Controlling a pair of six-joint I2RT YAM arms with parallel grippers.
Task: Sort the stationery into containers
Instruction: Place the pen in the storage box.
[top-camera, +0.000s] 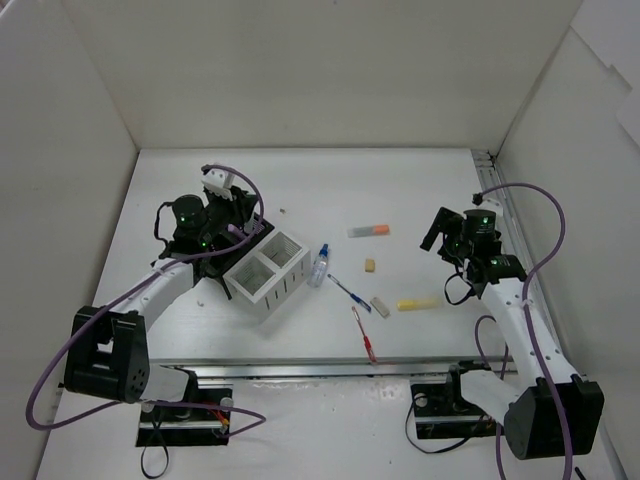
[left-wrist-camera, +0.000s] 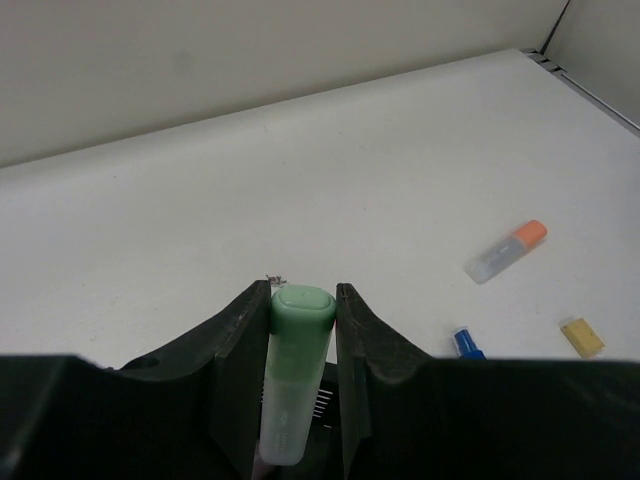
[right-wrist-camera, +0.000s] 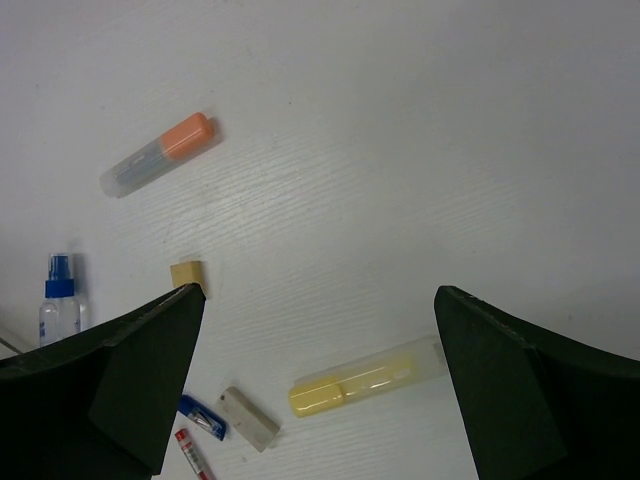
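My left gripper (top-camera: 245, 218) is shut on a green highlighter (left-wrist-camera: 300, 370), held cap-forward between the jaws just behind the white slatted box (top-camera: 268, 275). A dark box (top-camera: 258, 230) lies mostly hidden under that gripper. My right gripper (top-camera: 437, 232) is wide open and empty (right-wrist-camera: 320, 300), above the yellow highlighter (right-wrist-camera: 365, 377). On the table lie an orange highlighter (top-camera: 370, 231), a beige eraser (top-camera: 370, 265), a blue-capped bottle (top-camera: 319, 265), a blue pen (top-camera: 350, 293), a grey eraser (top-camera: 380, 306) and a red pen (top-camera: 365, 335). A pink highlighter shows in the dark box.
White walls close in the table on the left, back and right. A metal rail (top-camera: 330, 368) runs along the near edge in front of the arm bases. Small white scraps (top-camera: 283, 211) lie near the left arm.
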